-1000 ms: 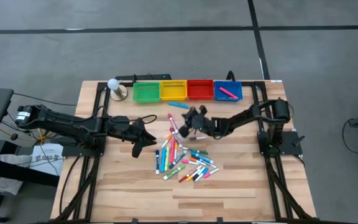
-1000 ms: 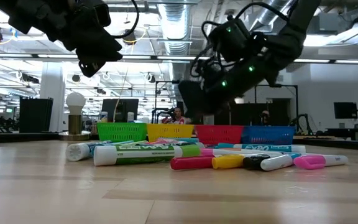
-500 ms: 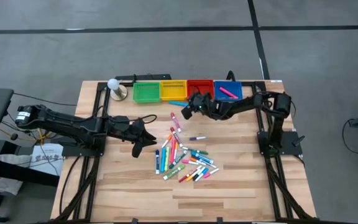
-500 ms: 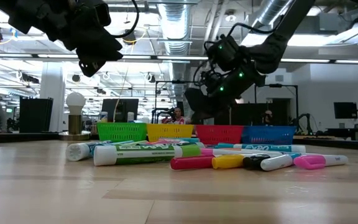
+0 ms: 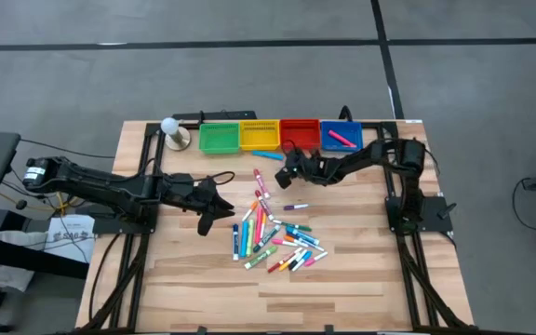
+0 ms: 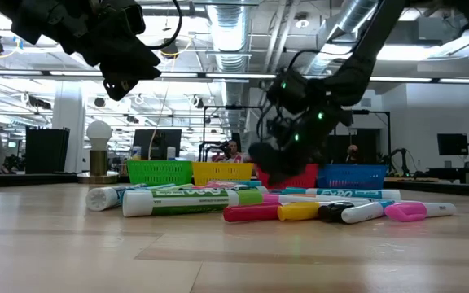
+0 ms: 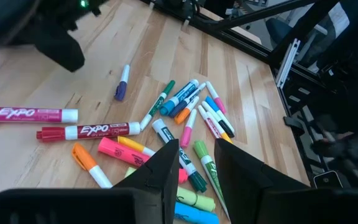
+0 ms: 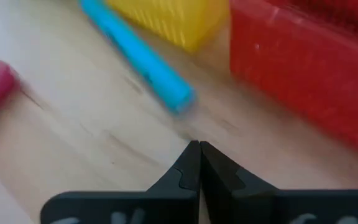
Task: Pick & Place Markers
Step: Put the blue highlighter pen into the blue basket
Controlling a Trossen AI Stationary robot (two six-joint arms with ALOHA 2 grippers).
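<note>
Many coloured markers point(image 5: 273, 233) lie in a loose pile on the wooden table's middle, seen close in the low view point(image 6: 243, 203) and the left wrist view point(image 7: 185, 124). A light-blue marker point(image 5: 266, 155) lies apart by the yellow bin, also in the right wrist view point(image 8: 138, 59). A pink marker point(image 5: 341, 139) lies in the blue bin. My right gripper point(image 5: 287, 169) is shut and empty, low over the table just in front of the red bin point(image 8: 309, 62); its tips point(image 8: 197, 149) point down at bare wood. My left gripper point(image 5: 214, 200) hovers open left of the pile point(image 7: 197, 155).
Green point(image 5: 217, 138), yellow point(image 5: 259, 135), red point(image 5: 299, 133) and blue point(image 5: 341, 137) bins stand in a row at the far edge. A white ball on a stand point(image 5: 172, 130) is at the far left. A small purple marker point(image 5: 296, 207) lies alone.
My right gripper has swung from above the far end of the pile toward the table's far edge and the red bin. It has sunk close to the table and tipped less steeply, staying shut. My left arm has kept still.
</note>
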